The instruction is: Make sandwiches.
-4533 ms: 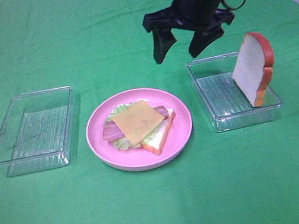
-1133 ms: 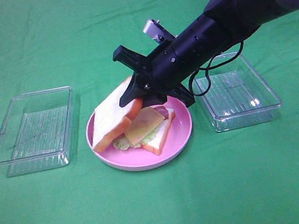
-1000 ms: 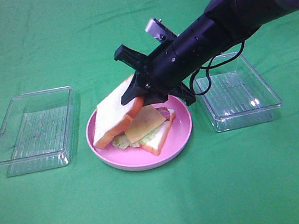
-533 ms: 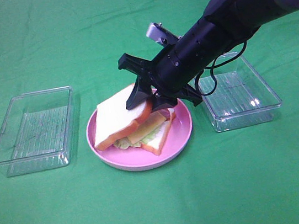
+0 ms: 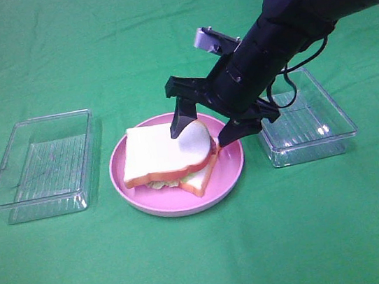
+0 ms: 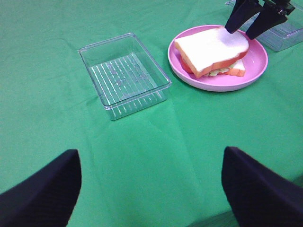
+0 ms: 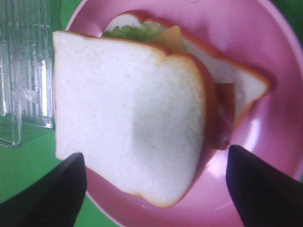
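The sandwiches [image 5: 167,160] lay stacked on the pink plate [image 5: 230,171], at mid-tabletop [image 5: 207,266] between two clear trays [image 5: 41,166]. The top slice sat skewed, overhanging the fillings toward the left tray. The right gripper [image 5: 205,127] hovered just above the stack, jaws wide and holding nothing. The left gripper [image 6: 151,189] hung well apart, jaws wide and empty. The toy food appeared light and stiff, with loose layers likely to slide. Any correction should take the top slice by its crust edges, not pressing on the middle.
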Tool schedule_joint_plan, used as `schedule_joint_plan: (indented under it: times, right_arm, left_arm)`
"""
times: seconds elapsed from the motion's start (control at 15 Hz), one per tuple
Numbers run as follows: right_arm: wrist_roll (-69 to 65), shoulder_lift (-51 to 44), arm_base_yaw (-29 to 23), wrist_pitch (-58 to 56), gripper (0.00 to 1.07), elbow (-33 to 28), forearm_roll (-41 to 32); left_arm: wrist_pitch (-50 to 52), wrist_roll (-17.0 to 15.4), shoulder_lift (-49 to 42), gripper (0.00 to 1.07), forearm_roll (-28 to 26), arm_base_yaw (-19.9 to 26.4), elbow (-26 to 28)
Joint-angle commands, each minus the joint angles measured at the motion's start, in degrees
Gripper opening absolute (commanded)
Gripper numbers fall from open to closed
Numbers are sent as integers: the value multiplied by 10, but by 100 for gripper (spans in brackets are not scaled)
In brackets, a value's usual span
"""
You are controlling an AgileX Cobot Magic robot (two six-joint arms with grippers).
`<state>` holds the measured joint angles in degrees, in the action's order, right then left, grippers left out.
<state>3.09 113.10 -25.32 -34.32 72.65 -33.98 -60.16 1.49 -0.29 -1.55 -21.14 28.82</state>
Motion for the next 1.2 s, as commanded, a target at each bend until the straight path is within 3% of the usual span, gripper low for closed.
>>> schedule_joint_plan:
  times: [0.07,0.33,0.47,0.8,1.07,1.2]
  right_arm:
    - [-53,-37,2,-23,77,0,119]
    - [-116,-140,2,-142,77,-8,315]
    - [-125,-211,1,-148,77,-52,357]
    - [-117,-426,1,-164,77,-244,364]
    - [-103,-572,1,-235,77,-341,364]
    - [-85,-700,1,-280,77,-402,363]
  left_arm:
    - [6,-3,-13,78,1,-1,-2]
    - [6,-3,-13,78,1,-1,-2]
    - [6,-3,-13,78,1,-1,-2]
    - [6,-3,-13,78,1,-1,-2]
    - [6,1,-13,78,1,-1,-2]
    - [6,2,-13,78,1,-1,-2]
